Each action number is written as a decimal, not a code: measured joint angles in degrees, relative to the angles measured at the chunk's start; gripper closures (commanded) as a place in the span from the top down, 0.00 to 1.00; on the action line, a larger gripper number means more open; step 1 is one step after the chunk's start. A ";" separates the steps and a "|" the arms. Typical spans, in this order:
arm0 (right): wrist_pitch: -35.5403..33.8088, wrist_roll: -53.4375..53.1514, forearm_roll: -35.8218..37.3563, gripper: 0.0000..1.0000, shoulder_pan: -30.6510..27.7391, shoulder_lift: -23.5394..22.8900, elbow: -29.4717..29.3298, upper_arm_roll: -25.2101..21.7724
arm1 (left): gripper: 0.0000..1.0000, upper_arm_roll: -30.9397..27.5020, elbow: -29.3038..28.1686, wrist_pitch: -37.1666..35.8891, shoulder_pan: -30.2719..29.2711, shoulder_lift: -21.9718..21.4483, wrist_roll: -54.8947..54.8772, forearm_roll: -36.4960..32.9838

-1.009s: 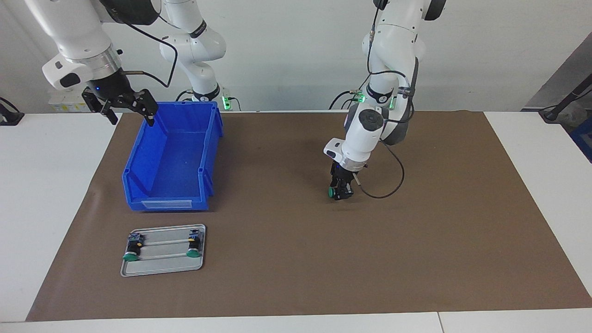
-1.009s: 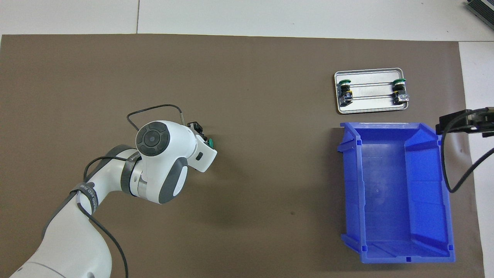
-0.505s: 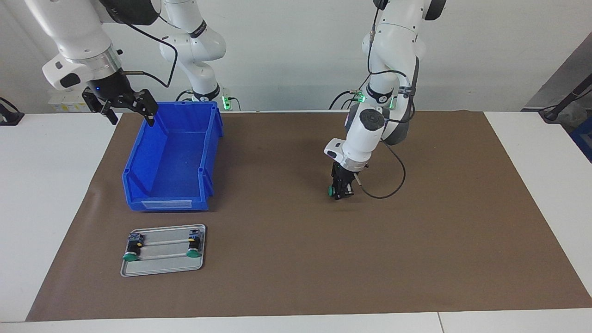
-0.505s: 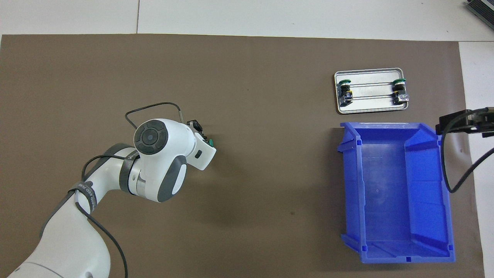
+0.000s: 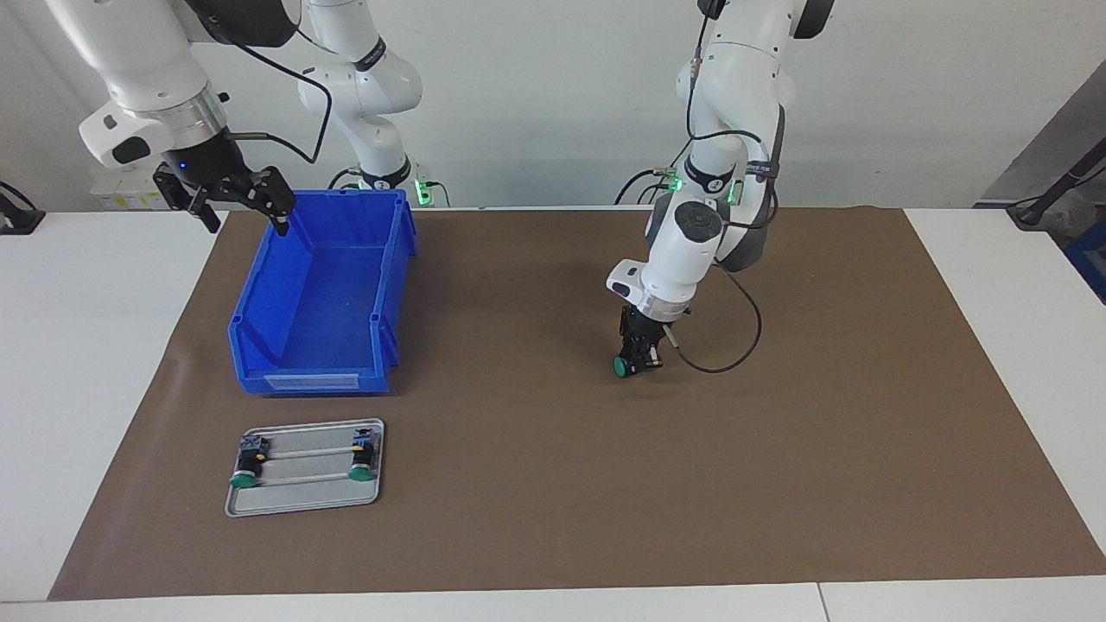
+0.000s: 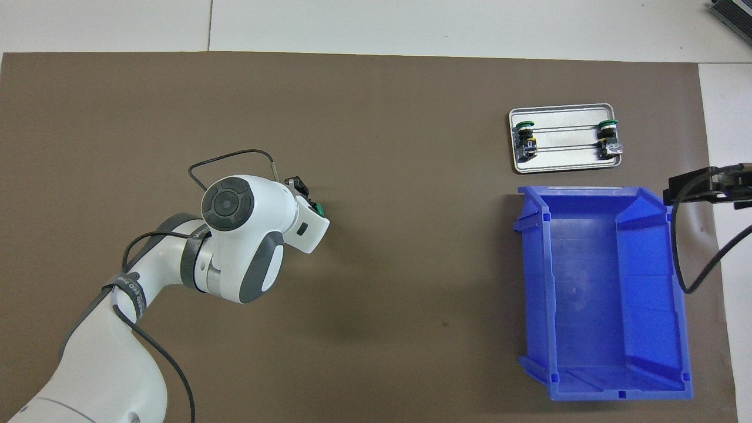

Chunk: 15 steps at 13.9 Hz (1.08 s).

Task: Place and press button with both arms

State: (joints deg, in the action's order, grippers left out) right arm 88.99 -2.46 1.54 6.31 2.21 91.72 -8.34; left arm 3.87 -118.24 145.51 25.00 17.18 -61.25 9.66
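Note:
A button with a green cap [image 5: 620,366] sits between the fingers of my left gripper [image 5: 637,356], which is shut on it, low over the middle of the brown mat. Its cap points sideways toward the right arm's end. I cannot tell whether it touches the mat. In the overhead view only the green cap of that button [image 6: 320,207] shows past the left wrist. My right gripper [image 5: 244,216] hangs open and empty over the end of the blue bin farthest from the robots, and that arm waits.
The blue bin [image 5: 251,311] stands empty at the right arm's end of the mat. Farther from the robots, a small metal tray [image 5: 302,497] holds two more green-capped buttons [image 5: 246,473] [image 5: 361,469]. The tray [image 6: 564,165] also shows in the overhead view.
My left gripper has closed further around the button and shifted with it a little farther from the robots. The right arm has not moved.

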 measured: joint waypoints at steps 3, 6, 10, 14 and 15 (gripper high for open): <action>0.00 0.00 0.00 1.00 0.00 0.00 0.00 0.00 | 0.48 0.00 -0.16 -0.02 0.01 0.16 0.00 0.00; 0.00 0.00 0.00 1.00 0.00 0.00 0.00 0.00 | 0.48 0.12 -0.76 -0.01 0.07 0.32 0.00 0.00; 0.00 0.00 0.00 1.00 0.00 0.00 0.00 0.00 | 0.38 0.17 -1.20 0.18 0.10 0.32 0.00 0.00; 0.00 0.00 0.00 1.00 0.00 0.00 0.00 0.00 | 0.21 0.29 -1.48 0.32 0.16 0.08 0.00 0.03; 0.00 0.00 0.00 1.00 0.00 0.00 0.01 0.00 | 0.16 0.28 -1.55 0.30 0.16 0.02 0.00 0.02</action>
State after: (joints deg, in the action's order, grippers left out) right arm 88.99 -2.46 1.54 6.31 2.21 91.72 -8.34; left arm 4.15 -119.79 145.81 25.16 17.20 -61.26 9.68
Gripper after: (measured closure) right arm 0.000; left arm 0.665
